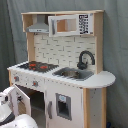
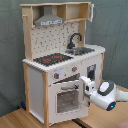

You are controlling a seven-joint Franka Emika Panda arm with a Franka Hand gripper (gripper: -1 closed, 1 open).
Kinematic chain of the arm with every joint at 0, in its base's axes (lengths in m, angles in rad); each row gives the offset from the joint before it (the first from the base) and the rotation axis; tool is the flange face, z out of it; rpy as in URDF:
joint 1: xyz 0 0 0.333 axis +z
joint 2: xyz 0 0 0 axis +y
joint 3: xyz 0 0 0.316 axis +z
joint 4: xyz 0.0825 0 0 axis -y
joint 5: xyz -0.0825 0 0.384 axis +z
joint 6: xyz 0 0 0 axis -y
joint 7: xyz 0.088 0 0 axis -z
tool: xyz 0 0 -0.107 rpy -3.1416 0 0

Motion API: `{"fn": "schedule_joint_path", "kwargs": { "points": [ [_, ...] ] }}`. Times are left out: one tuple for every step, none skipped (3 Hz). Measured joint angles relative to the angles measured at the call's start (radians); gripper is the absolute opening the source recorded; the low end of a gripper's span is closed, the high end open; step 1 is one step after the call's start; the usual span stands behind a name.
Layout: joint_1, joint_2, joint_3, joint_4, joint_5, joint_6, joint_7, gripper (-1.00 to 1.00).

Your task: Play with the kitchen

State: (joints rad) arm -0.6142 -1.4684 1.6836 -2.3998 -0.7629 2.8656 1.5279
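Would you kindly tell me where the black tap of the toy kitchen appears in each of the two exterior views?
First exterior view: the black tap stands right of centre, behind the steel sink.
Second exterior view: the tap sits above centre, towards the right.
Shared landmark: the black-red hob lies beside the sink in both exterior views.

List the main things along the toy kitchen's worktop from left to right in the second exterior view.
Black hob with red rings → curved black tap → steel sink → bare rounded white worktop end.
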Motion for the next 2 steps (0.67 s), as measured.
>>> {"fn": "schedule_joint_path", "kwargs": {
  "points": [
    [0.061,0.007,0.019,0.007,0.023,-0.073,-0.002,-1.00],
    [0.068,0.007,0.020,0.008,0.023,-0.081,-0.007,-1.00]
  ]
}}
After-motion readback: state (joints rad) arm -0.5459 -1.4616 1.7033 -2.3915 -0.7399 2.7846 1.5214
